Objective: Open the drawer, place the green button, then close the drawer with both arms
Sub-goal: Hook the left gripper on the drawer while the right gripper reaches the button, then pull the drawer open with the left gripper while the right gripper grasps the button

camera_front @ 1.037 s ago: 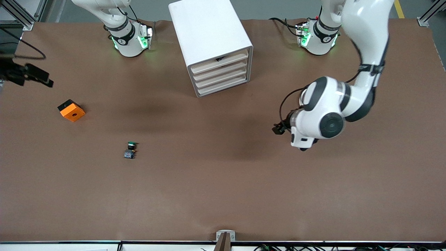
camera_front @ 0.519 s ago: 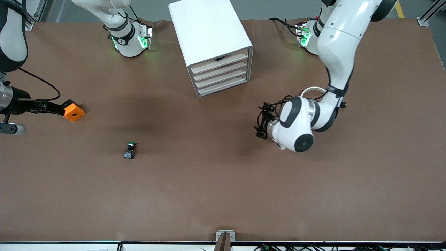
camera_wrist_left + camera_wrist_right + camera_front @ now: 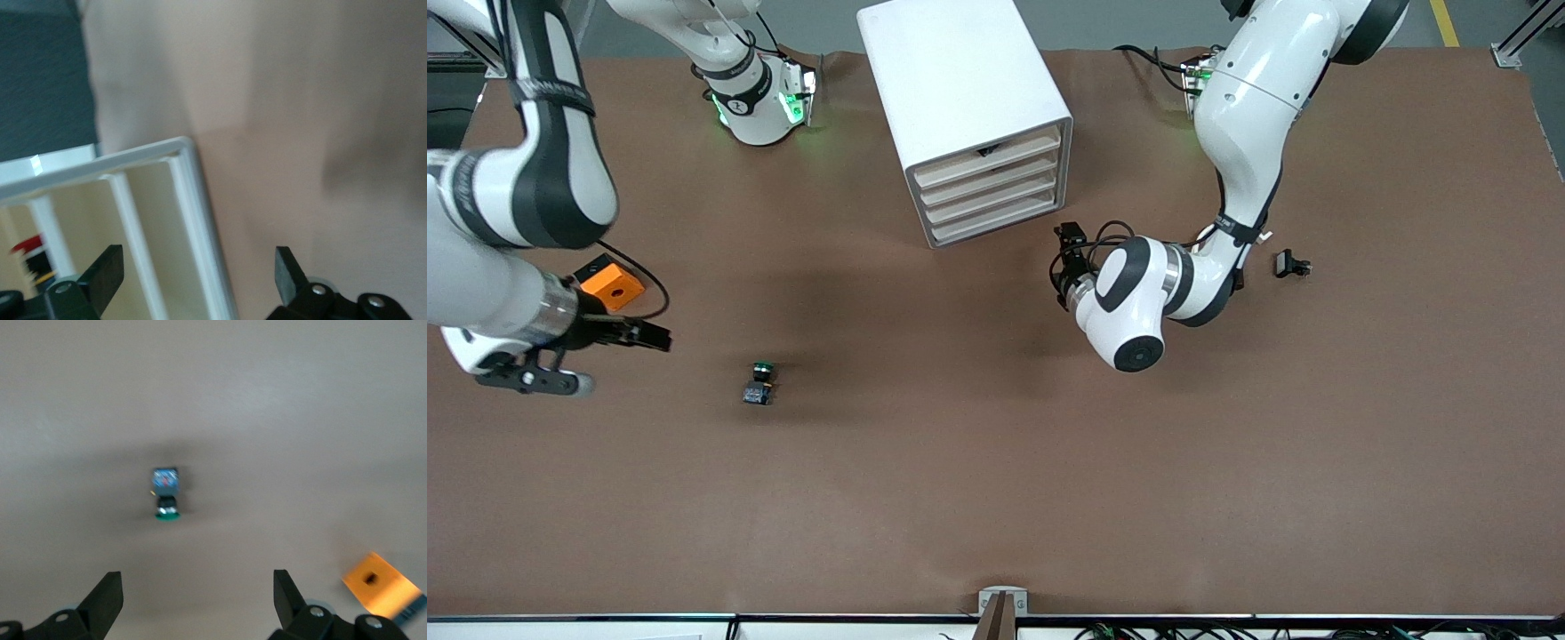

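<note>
The white cabinet stands at the table's back middle, with its four cream drawer fronts all pushed in. The button lies on the brown table nearer the front camera, toward the right arm's end. My left gripper is open, just off the cabinet's lower front corner; the left wrist view shows it facing the slat fronts. My right gripper is open and empty, high over the table between the orange cube and the button. In the right wrist view the button lies ahead of the open gripper.
The orange cube with a hole sits close beside the right wrist and shows in the right wrist view. A small black part lies toward the left arm's end. Both arm bases stand on either side of the cabinet.
The left arm has swung toward the cabinet's front corner, uncovering the small black part. The right arm has come in from the table's edge past the orange cube toward the button.
</note>
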`<state>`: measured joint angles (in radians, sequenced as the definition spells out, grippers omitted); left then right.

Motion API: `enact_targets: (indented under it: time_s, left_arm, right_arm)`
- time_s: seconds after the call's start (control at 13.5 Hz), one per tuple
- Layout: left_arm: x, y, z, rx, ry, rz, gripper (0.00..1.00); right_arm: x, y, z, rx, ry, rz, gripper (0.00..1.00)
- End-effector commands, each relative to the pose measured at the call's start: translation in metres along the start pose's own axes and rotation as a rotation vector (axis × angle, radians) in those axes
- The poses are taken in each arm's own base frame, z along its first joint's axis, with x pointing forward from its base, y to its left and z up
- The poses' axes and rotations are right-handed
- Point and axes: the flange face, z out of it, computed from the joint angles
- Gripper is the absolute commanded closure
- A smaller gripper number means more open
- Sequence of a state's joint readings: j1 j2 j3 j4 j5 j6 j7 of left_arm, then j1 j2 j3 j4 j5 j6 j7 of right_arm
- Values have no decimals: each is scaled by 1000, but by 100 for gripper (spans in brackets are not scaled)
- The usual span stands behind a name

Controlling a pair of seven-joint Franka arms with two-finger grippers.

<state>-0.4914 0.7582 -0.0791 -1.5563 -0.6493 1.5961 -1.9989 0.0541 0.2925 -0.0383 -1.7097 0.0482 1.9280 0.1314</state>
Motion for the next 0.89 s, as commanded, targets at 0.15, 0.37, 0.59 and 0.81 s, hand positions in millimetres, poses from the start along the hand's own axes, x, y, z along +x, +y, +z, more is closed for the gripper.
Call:
enact_targets:
  time_s: [0.15, 0.37, 0.59, 0.81]
  left_arm:
    - [-12, 5, 44, 125, -33, -88, 0]
    - [-22, 4, 65, 169, -50, -133, 0]
    - [-36, -2, 88, 195, -32, -170, 0]
    - [-44, -6, 105, 212, -20, -203, 15]
  right_arm:
    - [-2, -23, 97, 45, 100, 12, 0]
    - [-14, -33, 144, 67, 97, 31, 0]
    - [-13, -43, 175, 60, 109, 13, 0]
    - [-1, -53, 186, 54, 139, -12, 0]
